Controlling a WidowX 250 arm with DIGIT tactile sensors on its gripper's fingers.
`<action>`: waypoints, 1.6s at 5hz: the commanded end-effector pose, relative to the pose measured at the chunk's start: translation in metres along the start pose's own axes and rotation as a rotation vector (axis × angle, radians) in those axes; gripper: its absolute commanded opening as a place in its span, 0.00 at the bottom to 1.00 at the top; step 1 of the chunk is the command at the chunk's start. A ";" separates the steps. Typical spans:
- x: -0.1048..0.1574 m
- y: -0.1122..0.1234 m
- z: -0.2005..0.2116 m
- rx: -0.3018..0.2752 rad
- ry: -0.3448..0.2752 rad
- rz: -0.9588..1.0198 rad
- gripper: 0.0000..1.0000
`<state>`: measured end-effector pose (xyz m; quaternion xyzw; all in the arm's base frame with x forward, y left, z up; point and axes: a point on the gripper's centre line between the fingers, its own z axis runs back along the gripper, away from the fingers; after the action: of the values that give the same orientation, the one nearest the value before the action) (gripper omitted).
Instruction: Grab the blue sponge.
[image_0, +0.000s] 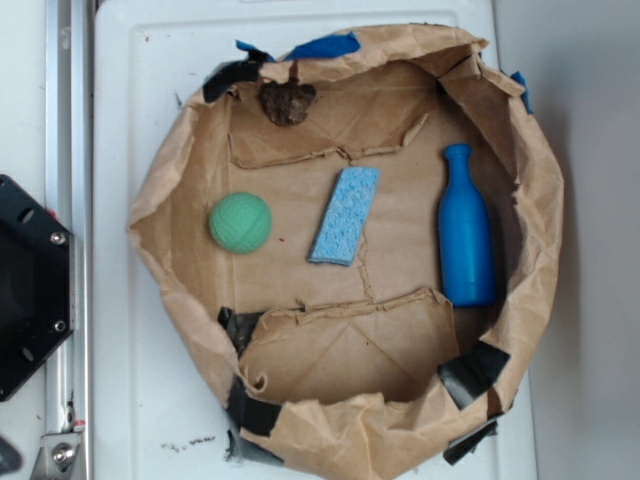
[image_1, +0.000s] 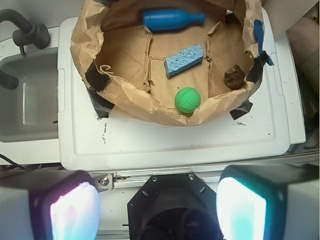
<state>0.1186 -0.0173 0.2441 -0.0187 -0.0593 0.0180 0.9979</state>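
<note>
Lying untouched inside the paper ring (image_0: 150, 200), the blue sponge (image_0: 345, 215) awaits; the released pincer (image_1: 157, 210) hangs well apart, everything undone.

No legible txt, labels, brand marks or nos. in either view; nothing readable on any obj., on the paper or on the white surface.

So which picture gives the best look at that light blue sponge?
The exterior view: the blue sponge lies flat, seen from straight above, large and unobstructed. The wrist view also shows it whole, but smaller and at a slant.
</note>
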 end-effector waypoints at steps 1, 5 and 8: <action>0.000 0.000 0.000 0.000 0.000 0.000 1.00; 0.066 0.000 -0.050 0.015 -0.089 0.521 1.00; 0.049 0.002 -0.057 -0.029 -0.101 0.780 1.00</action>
<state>0.1723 -0.0202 0.1883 -0.0495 -0.0890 0.3849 0.9173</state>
